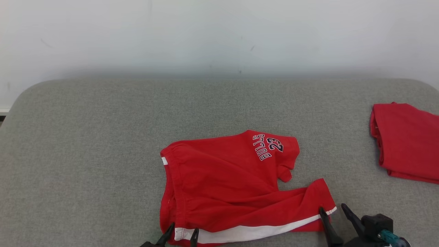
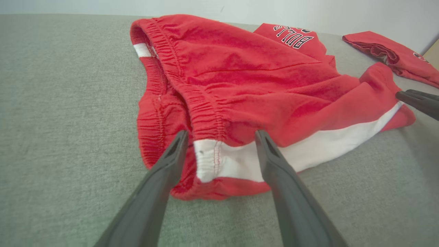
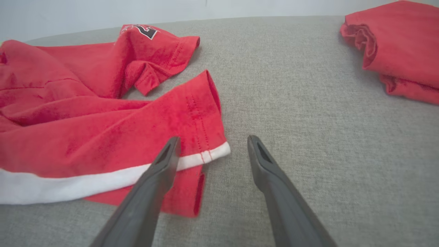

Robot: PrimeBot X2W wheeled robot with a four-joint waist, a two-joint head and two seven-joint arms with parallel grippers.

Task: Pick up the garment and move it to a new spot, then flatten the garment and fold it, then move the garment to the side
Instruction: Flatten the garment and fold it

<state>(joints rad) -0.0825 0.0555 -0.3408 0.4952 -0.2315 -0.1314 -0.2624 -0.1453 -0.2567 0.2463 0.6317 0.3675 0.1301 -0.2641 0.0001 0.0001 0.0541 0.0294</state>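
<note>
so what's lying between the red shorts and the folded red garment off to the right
Nothing: bare grey cloth surface runs between the shorts and the folded garment, clearest in the head view.

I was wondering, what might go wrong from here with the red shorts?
1. The open right gripper straddles only the leg-hem corner of the shorts, so closing may grab little cloth and slip.
2. The open left gripper spans the bunched waistband, so it might catch just one layer.

The folded red cloth [image 1: 408,140] runs off the head view's right edge. The bottom edge crops the left claw [image 1: 184,228] and the shorts' [image 1: 223,178] lowest hem.
</note>
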